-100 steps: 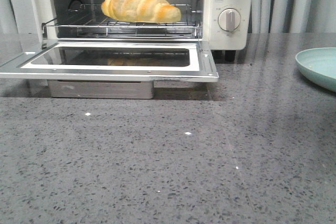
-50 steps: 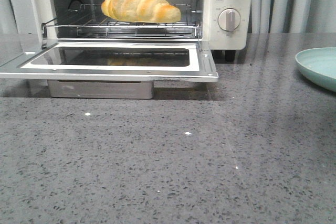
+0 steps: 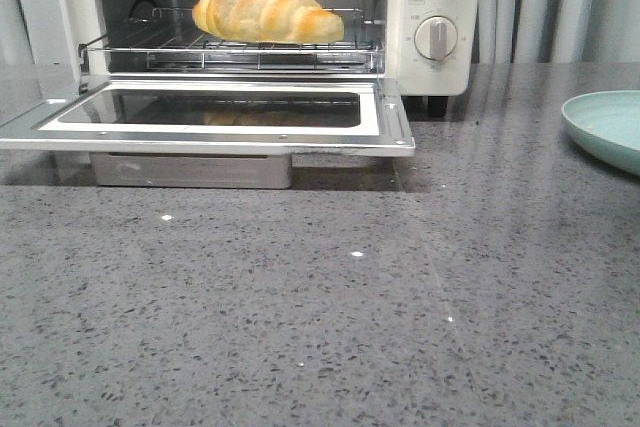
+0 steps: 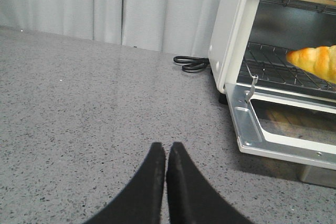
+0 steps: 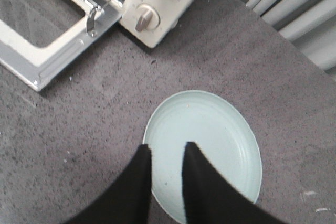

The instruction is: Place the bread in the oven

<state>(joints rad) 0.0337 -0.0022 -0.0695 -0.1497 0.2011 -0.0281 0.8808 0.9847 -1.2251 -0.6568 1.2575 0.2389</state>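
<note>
Bread [image 3: 266, 11] lengthwise across oven [image 3: 430, 22] rack, tapered end right; left pincer [image 4: 166, 153] closed, right pincer [image 5: 165, 153] narrowly parted.

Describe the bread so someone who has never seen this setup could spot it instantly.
Find the cream-white oven at the back of the grey speckled counter, its glass door folded down flat. Inside, on the wire rack, lies the bread: a golden-brown, ridged, croissant-shaped roll, the only food in sight; the pale green plate to the right is bare.
</note>
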